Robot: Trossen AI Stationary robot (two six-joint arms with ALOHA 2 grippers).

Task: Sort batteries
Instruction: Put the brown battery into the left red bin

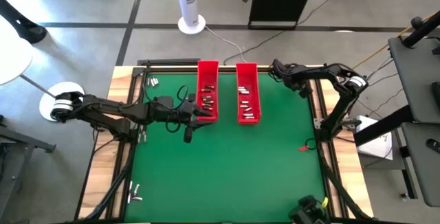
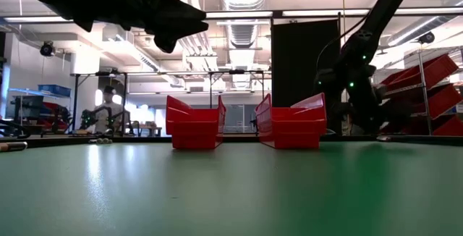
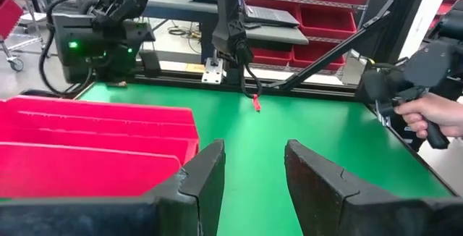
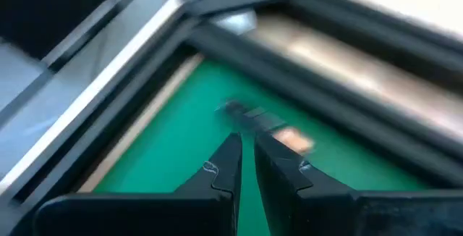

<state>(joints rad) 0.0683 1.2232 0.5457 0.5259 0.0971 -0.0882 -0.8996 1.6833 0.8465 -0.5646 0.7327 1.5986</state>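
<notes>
There are two long red trays on the green bench (image 1: 227, 169) — the left red tray (image 1: 208, 90) and the right red tray (image 1: 248, 92). They lie side by side, and both hold small batteries. The batteries in the left tray (image 1: 206, 102) look like about ten, and the batteries in the right tray (image 1: 247, 104) look like about ten too, but they are too tiny to count for sure.

More batteries sit away from the trays. A few loose batteries (image 1: 152, 82) lie near the back corner of the bench, on the far side of the left tray from the right tray. A few more loose batteries (image 1: 135, 194) lie at the left edge, toward the front, well away from the left tray.

The left gripper (image 1: 194, 114) hangs just beside the near end of the left tray. Its fingers (image 3: 206, 182) are apart and hold nothing. So the left arm is the nearer one to the loose batteries, and they lie off to its outer side. I cannot tell which way their long sides point.

The right gripper (image 1: 275, 66) waits by the back edge, off to the right of the right tray. Its fingers (image 4: 226, 167) are together — nothing is between them.
</notes>
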